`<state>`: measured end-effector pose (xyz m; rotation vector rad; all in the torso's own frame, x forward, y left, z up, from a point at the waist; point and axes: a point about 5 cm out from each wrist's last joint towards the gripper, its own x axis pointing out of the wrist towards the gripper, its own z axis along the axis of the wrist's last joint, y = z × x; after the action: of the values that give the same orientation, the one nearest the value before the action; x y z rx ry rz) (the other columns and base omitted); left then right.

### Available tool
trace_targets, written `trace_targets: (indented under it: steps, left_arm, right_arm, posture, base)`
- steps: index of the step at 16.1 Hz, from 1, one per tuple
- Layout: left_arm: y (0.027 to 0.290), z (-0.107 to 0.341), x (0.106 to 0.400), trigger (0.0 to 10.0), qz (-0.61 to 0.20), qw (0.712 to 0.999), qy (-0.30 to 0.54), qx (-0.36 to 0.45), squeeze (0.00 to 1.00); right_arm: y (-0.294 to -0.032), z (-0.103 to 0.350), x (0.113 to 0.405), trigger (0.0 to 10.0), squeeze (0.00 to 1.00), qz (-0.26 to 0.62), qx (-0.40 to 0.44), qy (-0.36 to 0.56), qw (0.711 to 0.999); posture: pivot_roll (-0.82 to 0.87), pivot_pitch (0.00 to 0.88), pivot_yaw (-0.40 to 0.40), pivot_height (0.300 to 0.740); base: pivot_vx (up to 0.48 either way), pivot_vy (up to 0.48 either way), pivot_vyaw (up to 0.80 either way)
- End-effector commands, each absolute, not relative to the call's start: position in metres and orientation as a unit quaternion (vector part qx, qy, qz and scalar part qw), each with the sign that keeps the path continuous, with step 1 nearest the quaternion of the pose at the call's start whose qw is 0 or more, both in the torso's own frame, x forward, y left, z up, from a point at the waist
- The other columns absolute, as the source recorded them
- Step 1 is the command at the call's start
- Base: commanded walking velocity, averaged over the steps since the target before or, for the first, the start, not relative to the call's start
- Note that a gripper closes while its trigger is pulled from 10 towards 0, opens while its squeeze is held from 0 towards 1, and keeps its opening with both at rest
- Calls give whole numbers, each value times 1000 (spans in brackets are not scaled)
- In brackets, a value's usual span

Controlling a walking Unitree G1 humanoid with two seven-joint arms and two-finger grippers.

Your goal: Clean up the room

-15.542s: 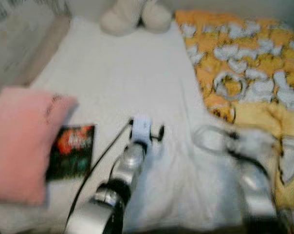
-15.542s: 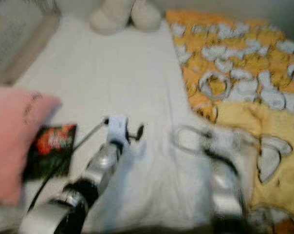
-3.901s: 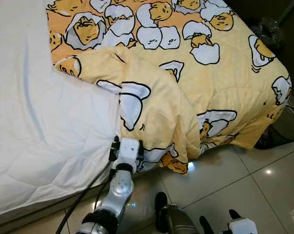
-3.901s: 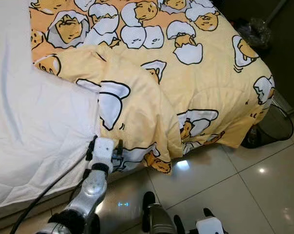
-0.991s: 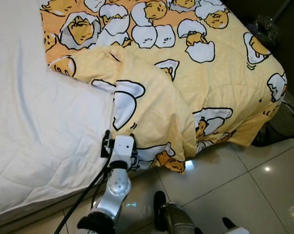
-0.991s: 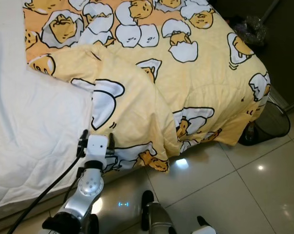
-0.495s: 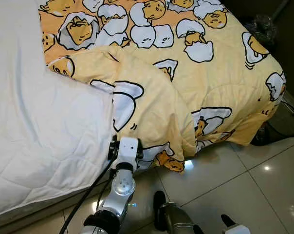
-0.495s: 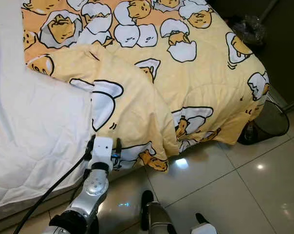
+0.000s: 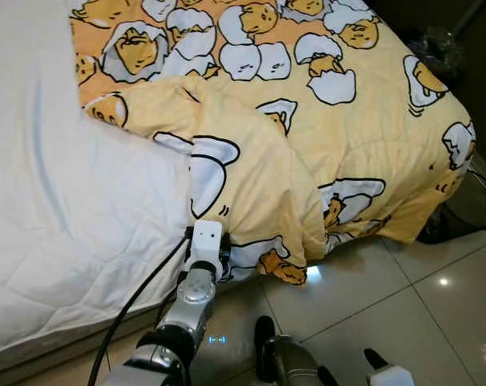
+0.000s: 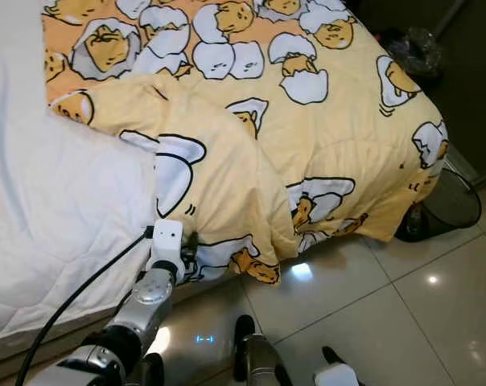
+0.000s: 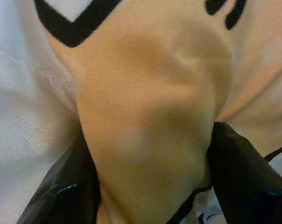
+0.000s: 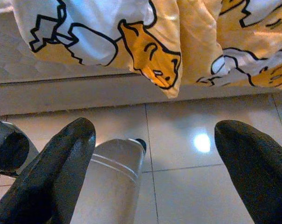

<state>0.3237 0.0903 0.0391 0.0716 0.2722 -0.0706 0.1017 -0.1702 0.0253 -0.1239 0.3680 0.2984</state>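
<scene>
A yellow blanket (image 9: 307,121) printed with egg characters covers the right half of the bed and hangs over its near side. One folded corner (image 9: 251,185) lies bunched over the edge. My left gripper (image 11: 150,154) is at the bottom of that fold, open around the blanket, with yellow cloth lying between both black fingers (image 11: 61,191). In the left eye view its white wrist (image 9: 204,241) sits against the mattress side. My right gripper (image 12: 154,128) hangs low over the floor, open, with nothing between its fingers.
A white quilted sheet (image 9: 66,201) covers the left half of the bed. Glossy beige tiles (image 9: 404,322) lie below. A dark wire bin (image 10: 448,201) stands at the bed's far corner, a black bag (image 9: 436,40) behind it. My grey leg (image 12: 115,182) is under the right gripper.
One second ago the left fingers stood apart just below the fold; now they are pushed into the blanket's edge and still open around the cloth. The right arm stays low.
</scene>
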Motion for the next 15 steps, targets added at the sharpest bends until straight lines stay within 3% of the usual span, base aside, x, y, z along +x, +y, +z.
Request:
trace_targets:
  steps: [1, 5, 8, 15]
  left_arm:
    - [90, 16, 308, 0, -40, 979, 197, 20, 0]
    - [92, 13, 308, 0, -53, 976, 210, 20, 0]
    - [84, 7, 299, 0, -106, 972, 200, 68, 0]
    - [82, 4, 296, 0, -137, 967, 208, 57, 0]
  right_arm:
    - [-172, 20, 96, 10000, 0, 149, -62, 204, 966]
    - [-170, 17, 114, 10000, 0, 154, -68, 192, 967]
    - [-167, 19, 133, 10000, 0, 149, -63, 173, 972]
    - [-170, 6, 162, 10000, 0, 132, -73, 161, 975]
  posture:
    - [-147, 371, -95, 740]
    - [-100, 321, -71, 740]
    - [-85, 290, -43, 740]
    - [-67, 138, 10, 740]
  base:
    - [0, 0, 0]
    - [0, 0, 0]
    - [0, 0, 0]
    - [0, 0, 0]
